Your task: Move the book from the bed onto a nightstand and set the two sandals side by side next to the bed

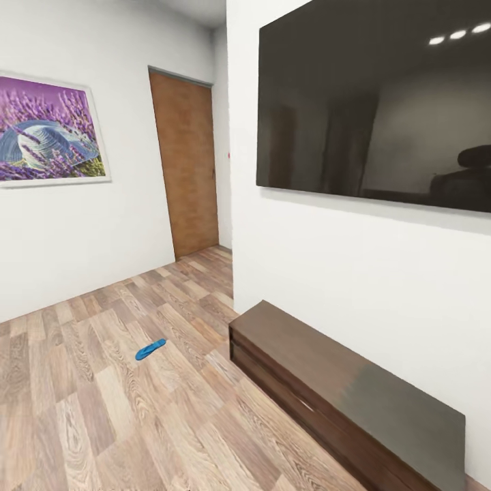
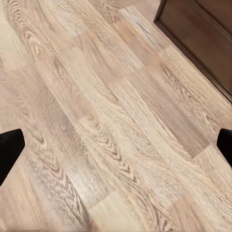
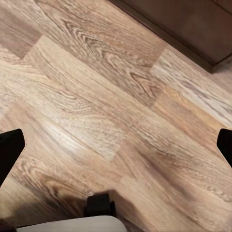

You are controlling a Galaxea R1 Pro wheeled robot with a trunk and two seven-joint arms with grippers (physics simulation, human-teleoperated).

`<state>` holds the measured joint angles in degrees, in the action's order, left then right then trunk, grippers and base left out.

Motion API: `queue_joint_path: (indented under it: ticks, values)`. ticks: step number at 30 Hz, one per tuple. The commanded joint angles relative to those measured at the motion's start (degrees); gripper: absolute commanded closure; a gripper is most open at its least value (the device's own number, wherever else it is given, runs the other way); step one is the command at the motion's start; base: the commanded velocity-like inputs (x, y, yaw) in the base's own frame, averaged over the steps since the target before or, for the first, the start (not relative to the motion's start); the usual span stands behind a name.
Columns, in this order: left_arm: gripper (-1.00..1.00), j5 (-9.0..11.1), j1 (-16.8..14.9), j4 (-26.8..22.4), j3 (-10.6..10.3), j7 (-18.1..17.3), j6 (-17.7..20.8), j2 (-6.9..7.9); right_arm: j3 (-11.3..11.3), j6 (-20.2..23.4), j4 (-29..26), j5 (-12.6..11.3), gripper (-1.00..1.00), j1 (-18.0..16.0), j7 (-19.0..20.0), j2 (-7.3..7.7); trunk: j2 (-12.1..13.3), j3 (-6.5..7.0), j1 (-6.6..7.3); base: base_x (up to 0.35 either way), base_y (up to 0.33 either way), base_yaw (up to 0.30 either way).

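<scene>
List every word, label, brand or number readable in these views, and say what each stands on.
None: no readable text in any view.
The framed picture shows purple flowers, no lettering.
The dark wall screen carries only reflections, no visible brand mark.
The blue sandal on the floor is too small to show any marking.
The wooden door and the long dark cabinet are plain.

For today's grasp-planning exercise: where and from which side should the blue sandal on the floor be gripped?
The sandal lies flat and alone on the wood floor. Probably come from above, closing across its narrow width near the middle; its straps are too small to judge.
</scene>
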<state>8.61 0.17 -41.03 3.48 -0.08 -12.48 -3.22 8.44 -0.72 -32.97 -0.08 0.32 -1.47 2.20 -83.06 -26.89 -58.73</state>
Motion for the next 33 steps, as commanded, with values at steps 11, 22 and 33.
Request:
queue_joint_path:
  ticks: [11,22,33]
  values:
    - [-1.00,0.4,0.0,0.0,0.0,0.0,0.0,-0.03,-0.1,-0.1,-0.1,0.3,-1.00,0.0,-0.1,-0.15,0.0,-0.04,0.00,0.000,0.000,0.294]
    - [-1.00,0.4,0.0,-0.1,0.0,0.0,0.0,-0.03,-0.2,-0.1,-0.1,0.4,-1.00,0.0,-0.1,-0.18,0.0,-0.04,0.00,0.000,0.000,0.294]
    - [-1.00,0.4,0.0,-0.1,0.0,0.0,0.0,-0.03,-0.2,-0.1,-0.1,0.4,-1.00,0.0,-0.1,-0.19,0.0,-0.04,0.00,0.000,0.000,0.294]
